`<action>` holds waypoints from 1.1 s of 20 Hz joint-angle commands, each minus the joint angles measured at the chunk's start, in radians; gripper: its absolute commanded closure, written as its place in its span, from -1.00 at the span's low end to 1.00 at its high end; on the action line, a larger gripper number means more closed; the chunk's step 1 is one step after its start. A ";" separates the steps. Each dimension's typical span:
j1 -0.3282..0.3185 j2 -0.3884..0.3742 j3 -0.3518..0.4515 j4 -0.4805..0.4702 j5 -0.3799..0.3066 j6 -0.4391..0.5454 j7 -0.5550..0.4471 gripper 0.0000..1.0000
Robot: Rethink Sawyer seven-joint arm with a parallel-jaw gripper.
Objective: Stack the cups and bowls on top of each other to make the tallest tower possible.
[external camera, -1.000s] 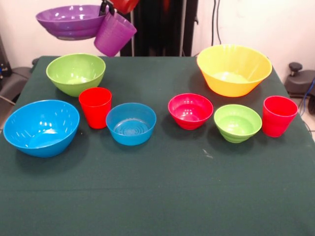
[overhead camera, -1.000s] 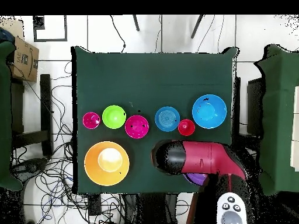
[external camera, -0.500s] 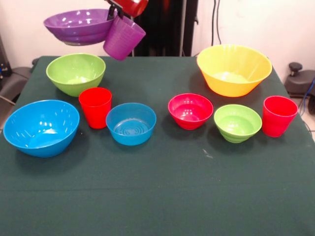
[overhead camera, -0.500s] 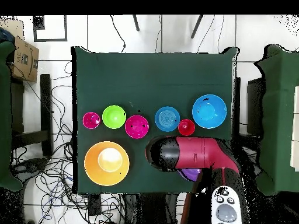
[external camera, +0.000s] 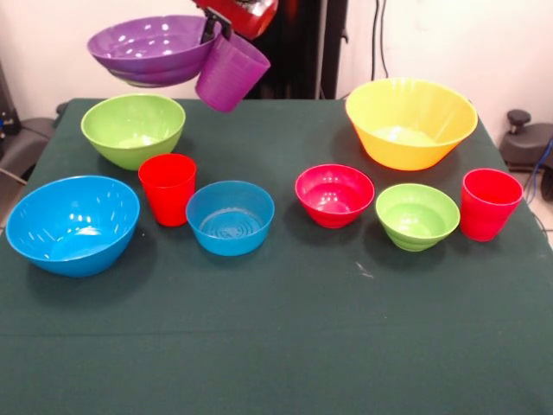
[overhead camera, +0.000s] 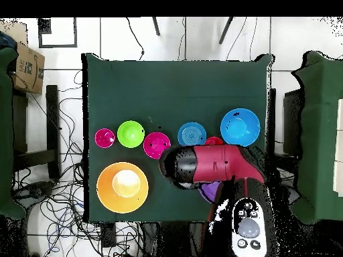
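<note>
My gripper (external camera: 213, 26) hangs high over the table's far left, shut on the touching rims of the purple bowl (external camera: 154, 49) and the purple cup (external camera: 230, 73). Both are in the air, and the cup is tilted. On the table stand the lime green large bowl (external camera: 132, 128), a red cup (external camera: 167, 188), the large blue bowl (external camera: 73, 223), the small blue bowl (external camera: 230, 217), the red-pink bowl (external camera: 334, 194), the small lime bowl (external camera: 416, 215), the other red cup (external camera: 490, 203) and the yellow bowl (external camera: 410, 121). In the overhead view the arm (overhead camera: 211, 164) hides the gripper and the large lime bowl.
Nothing on the table is stacked. In the overhead view the yellow bowl (overhead camera: 122, 187) stands alone near the robot's side, and the other pieces form a row across the table's middle. A cardboard box (overhead camera: 27, 67) stands off the table.
The arm has carried the purple bowl and purple cup to the right in the front view. In the overhead view it has swung left. The things on the table have not moved.
</note>
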 commanded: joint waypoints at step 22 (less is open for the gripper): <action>0.099 0.098 0.115 -0.282 0.057 0.300 -0.012 1.00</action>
